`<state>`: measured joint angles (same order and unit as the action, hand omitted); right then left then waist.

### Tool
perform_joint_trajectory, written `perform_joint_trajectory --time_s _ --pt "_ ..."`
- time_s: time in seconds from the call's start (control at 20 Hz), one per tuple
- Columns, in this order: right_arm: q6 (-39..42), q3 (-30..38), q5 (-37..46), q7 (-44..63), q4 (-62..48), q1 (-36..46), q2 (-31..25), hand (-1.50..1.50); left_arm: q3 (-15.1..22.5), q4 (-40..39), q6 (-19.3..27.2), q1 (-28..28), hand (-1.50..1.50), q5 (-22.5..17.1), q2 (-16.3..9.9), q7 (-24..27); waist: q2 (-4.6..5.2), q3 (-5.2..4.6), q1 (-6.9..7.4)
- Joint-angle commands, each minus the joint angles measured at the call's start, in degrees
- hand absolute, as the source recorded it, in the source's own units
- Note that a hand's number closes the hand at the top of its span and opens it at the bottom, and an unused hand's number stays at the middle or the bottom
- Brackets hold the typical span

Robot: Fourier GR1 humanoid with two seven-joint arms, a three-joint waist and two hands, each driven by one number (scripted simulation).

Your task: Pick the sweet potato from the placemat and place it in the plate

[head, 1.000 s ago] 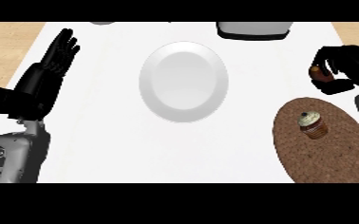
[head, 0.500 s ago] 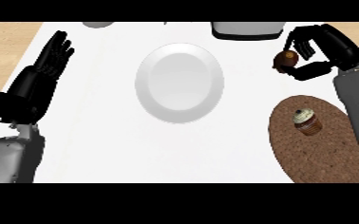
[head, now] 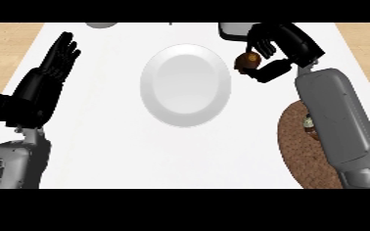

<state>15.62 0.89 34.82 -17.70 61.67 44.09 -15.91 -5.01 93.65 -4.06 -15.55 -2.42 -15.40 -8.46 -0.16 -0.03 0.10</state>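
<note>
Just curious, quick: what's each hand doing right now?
Left hand: open, holding nothing.
Right hand: closed around the sweet potato.

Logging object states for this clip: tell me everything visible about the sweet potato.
The sweet potato shows as a small, rounded brown-orange lump, partly hidden. The right hand is curled round it, holding it above the white counter, just right of the plate's rim, not yet over the plate.

Showing: 2 hands — left point(head: 51, 71), right point(head: 278, 44); 1 sweet potato point(head: 248, 60); 1 plate point(head: 186, 85); 1 placemat point(head: 303, 149); 1 small item point(head: 309, 124) on it.
</note>
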Motion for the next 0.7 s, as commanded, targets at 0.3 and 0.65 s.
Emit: perform_joint_trajectory --time_s 0.3,0.65 --pt "-3.64 -4.61 3.17 10.98 -4.71 6.20 13.58 1.50 -0.45 0.06 0.18 -1.27 0.00 1.30 0.39 -0.38 0.23 0.02 0.45" --pt "-16.86 -9.61 4.85 10.91 -24.92 16.88 15.82 1.50 0.75 -0.70 -0.97 -3.57 0.00 0.61 1.30 -1.87 0.74 0.03 2.25"
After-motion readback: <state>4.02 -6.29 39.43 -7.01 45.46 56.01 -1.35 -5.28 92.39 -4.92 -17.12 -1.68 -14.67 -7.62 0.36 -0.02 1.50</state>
